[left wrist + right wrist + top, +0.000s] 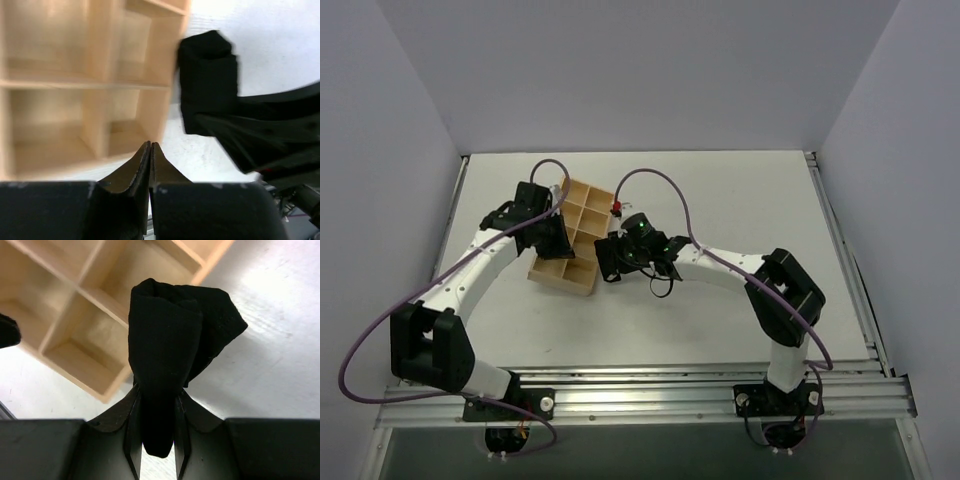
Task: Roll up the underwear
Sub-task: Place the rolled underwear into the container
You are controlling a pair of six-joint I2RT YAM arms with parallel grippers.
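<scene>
Black fabric, faintly ribbed, fills the middle of the right wrist view: the underwear (175,340), bunched into a fat upright roll with overlapping folds at its top and a loose flap jutting to the right. Its lower end is pinched between the two fingers of the right gripper (157,395) at the bottom centre, the jaws narrow and clamped on the cloth.

Behind the roll, the pale wooden tray (100,295) takes up the upper left of the frame. Its corner lies just behind the bundle, so the cloth hides part of one wall. The white table (270,340) spreads across the right.

In the left wrist view, the left gripper (150,150) sits at the bottom centre with its fingers pressed together, only a thin seam between them. Past it are the tray's compartments, and to the right a blurred black bulk stands close to the tray's wall.

From above, the two grippers flank the tray: the left at its left side, the right at its lower right edge.
</scene>
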